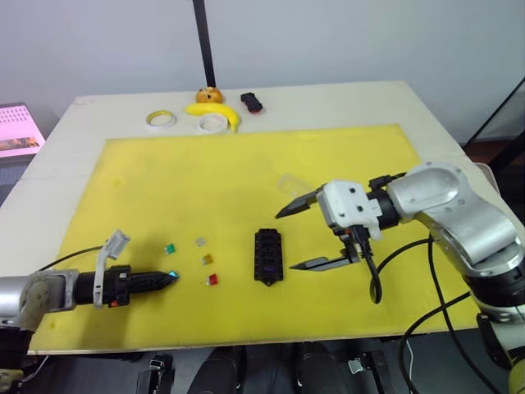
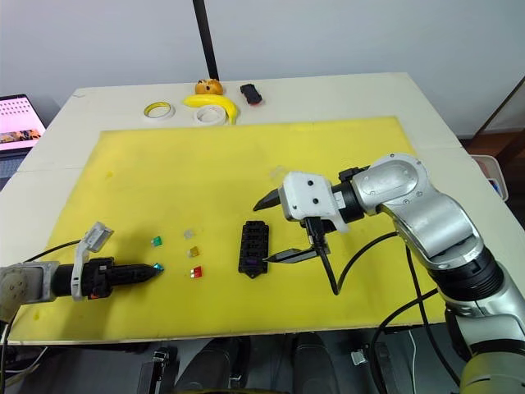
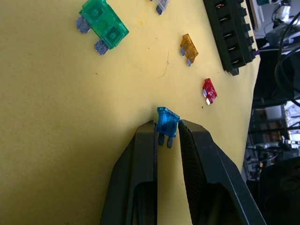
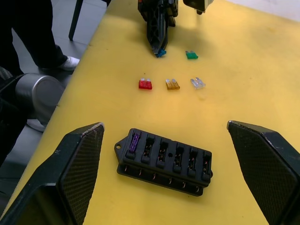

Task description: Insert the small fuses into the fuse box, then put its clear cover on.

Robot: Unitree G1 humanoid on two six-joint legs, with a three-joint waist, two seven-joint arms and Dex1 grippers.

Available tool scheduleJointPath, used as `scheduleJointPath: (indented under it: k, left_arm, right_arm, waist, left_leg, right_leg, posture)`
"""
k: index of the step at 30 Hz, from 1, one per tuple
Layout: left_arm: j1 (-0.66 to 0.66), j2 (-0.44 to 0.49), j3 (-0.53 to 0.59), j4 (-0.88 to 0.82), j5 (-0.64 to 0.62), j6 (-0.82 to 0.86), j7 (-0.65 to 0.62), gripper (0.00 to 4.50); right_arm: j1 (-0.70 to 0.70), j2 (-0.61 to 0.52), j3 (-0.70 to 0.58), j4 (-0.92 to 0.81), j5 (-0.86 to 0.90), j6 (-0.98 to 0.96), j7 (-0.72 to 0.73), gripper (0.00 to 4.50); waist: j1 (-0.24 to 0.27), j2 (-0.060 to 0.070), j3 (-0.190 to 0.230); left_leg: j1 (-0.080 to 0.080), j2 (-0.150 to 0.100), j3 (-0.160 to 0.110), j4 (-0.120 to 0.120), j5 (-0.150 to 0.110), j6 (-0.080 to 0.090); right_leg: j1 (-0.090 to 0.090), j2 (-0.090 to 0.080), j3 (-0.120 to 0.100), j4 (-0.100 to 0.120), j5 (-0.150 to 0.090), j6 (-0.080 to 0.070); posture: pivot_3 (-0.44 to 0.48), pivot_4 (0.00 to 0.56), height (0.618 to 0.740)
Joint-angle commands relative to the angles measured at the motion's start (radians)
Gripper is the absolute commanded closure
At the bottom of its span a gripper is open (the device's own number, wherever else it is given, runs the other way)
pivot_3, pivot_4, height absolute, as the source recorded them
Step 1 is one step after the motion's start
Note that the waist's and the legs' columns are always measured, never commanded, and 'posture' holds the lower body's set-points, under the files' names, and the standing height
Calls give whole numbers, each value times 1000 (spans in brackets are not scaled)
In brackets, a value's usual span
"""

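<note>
Left gripper (image 3: 167, 133) is about to pinch the blue fuse (image 3: 167, 123) on the yellow mat (image 1: 246, 180) — right gripper (image 4: 164, 140) spread wide over the fuse box (image 4: 164, 161), purple fuse (image 4: 133, 141) seated

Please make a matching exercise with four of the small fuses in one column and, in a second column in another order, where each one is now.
Column 1:
1. blue fuse
2. purple fuse
3. teal fuse
4. red fuse

Column 2:
A. seated in an end slot of the fuse box
B. lying on the yellow mat, next to the amber fuse
C. between the left gripper's fingers, not yet pinched
D. loose on the mat, farthest from the fuse box

Pairs: 1-C, 2-A, 3-D, 4-B
</note>
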Motion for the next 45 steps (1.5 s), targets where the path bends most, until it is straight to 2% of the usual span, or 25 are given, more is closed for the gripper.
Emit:
scheduleJointPath:
  k: [1, 4, 13, 17, 20, 24, 29, 34, 37, 42, 45]
  left_arm:
    - [33, -2, 2, 9, 6, 21, 15, 3692]
    - [40, -3, 3, 3, 8, 16, 14, 4455]
    - [46, 14, 31, -55, -12, 8, 1, 4455]
    - [-6, 15, 68, -130, -37, -19, 9, 4455]
    - [-87, 30, 61, -225, -45, -52, -4, 4455]
    - [-211, 53, -51, -351, 45, -173, -34, 4455]
    - [-421, -9, -146, -334, 88, -239, -33, 4455]
    - [-508, -47, -178, -324, 98, -244, -38, 4455]
    - [-519, -45, -195, -324, 119, -266, -51, 4500]
    - [-521, -46, -195, -321, 120, -273, -53, 4500]
    - [-517, -45, -178, -327, 104, -262, -50, 4500]
  right_arm:
    - [-15, 5, -11, -23, -1, -19, 0, 0]
    - [-16, 8, -9, -20, -6, -21, 0, 0]
    - [-18, 12, -5, -17, -9, -28, 1, 0]
    - [-28, 30, -11, -14, 7, 1, -17, 0]
    - [-67, 68, -23, 2, 47, 82, -50, 0]
    - [-140, 144, -15, 28, 106, 243, -123, 0]
    - [-212, 242, 45, 64, 105, 360, -208, 0]
    - [-254, 304, 42, 92, 128, 447, -265, 0]
    - [-262, 320, 50, 94, 136, 486, -289, 916]
    - [-261, 325, 50, 88, 141, 510, -310, 3451]
    - [-257, 323, 42, 82, 157, 541, -324, 3451]
  waist:
    - [0, 0, 0]
    - [0, 0, 0]
    - [1, 0, 0]
    - [6, 0, 0]
    - [9, -1, 0]
    - [8, -2, 0]
    - [4, -2, 0]
    - [2, -2, 0]
    - [2, -2, 0]
    - [2, -2, 0]
    - [2, -2, 0]
  left_leg:
    - [0, 0, 0, 0, 0, 0]
    - [0, 0, 0, 0, 0, 0]
    - [0, 0, 0, 0, 0, 0]
    - [0, 0, 0, 0, 0, 0]
    - [-1, 0, 0, 1, 0, 0]
    - [-1, 0, 0, 1, 1, -1]
    - [-1, 0, 0, 0, 1, -2]
    - [-1, 0, 0, 1, 2, -2]
    - [-1, 0, 0, 1, 2, -2]
    - [-1, 0, 0, 1, 2, -2]
    - [-1, 0, 0, 1, 2, -2]
  right_leg:
    - [0, 0, 0, 0, 0, 0]
    - [0, 0, 0, 0, 0, 0]
    - [0, 0, 0, 0, 0, 0]
    - [0, 0, 0, 0, 0, 0]
    - [0, 0, 0, 0, 1, -1]
    - [0, 0, 0, -1, 2, 0]
    - [-1, 1, 0, 0, 3, 0]
    - [-2, 2, 0, 1, 3, 0]
    - [-2, 2, 0, 1, 3, 0]
    - [-2, 2, 0, 1, 3, 0]
    - [-2, 2, 0, 1, 3, 0]
  posture:
    - [0, 150, 740]
    - [0, 150, 740]
    - [0, 150, 740]
    - [0, 150, 740]
    - [0, 150, 740]
    - [0, 150, 740]
    - [0, 150, 740]
    - [0, 150, 740]
    - [0, 150, 740]
    - [0, 150, 740]
    - [0, 150, 740]
